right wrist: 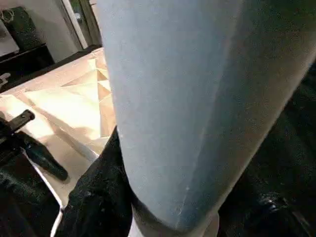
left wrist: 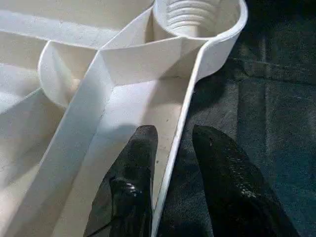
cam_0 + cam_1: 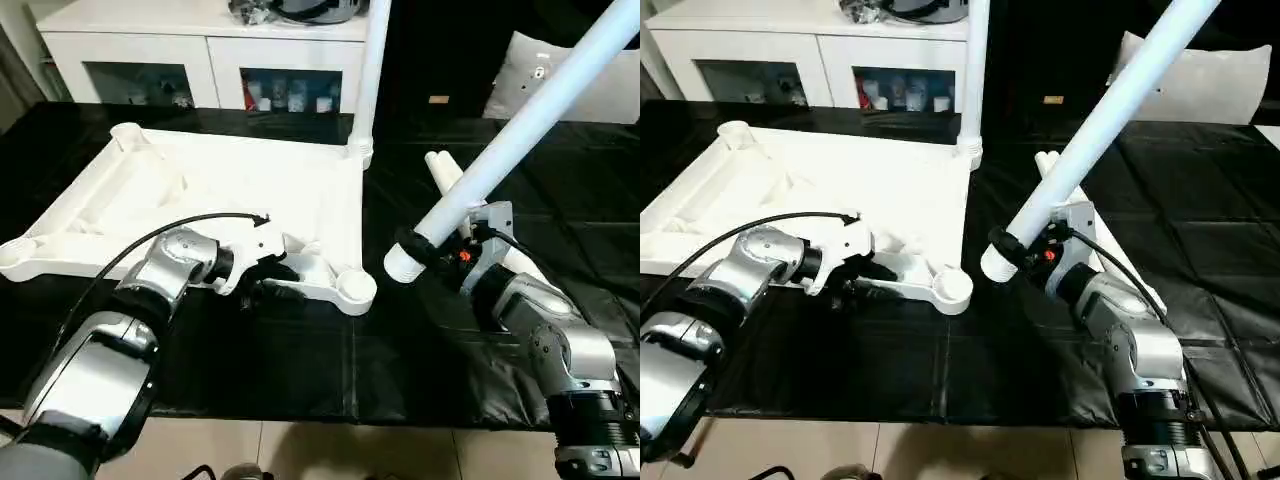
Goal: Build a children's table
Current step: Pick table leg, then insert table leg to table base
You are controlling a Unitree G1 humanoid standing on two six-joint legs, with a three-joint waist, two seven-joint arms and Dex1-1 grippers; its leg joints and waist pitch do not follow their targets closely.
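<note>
The children's table top (image 3: pixel 200 190) lies upside down on a black mat, ribs facing up. One white leg (image 3: pixel 370 70) stands upright in its far right corner socket. My left gripper (image 3: pixel 275 280) is at the near rim beside the empty near right socket (image 3: pixel 355 290). It is open, one finger (image 2: pixel 140 148) inside the rim and the other outside, neither quite touching it. Right of the top, my right gripper (image 3: pixel 430 250) is shut on a second leg (image 3: pixel 510 135) near its thick end. That leg slants up and away to the right. Two more legs lie on the mat behind.
A white cabinet (image 3: pixel 200 50) with glass doors runs along the back. A white cushion (image 3: pixel 565 85) leans at the back right. The black mat (image 3: pixel 300 370) ends near my body, with pale floor (image 3: pixel 300 450) beyond its edge.
</note>
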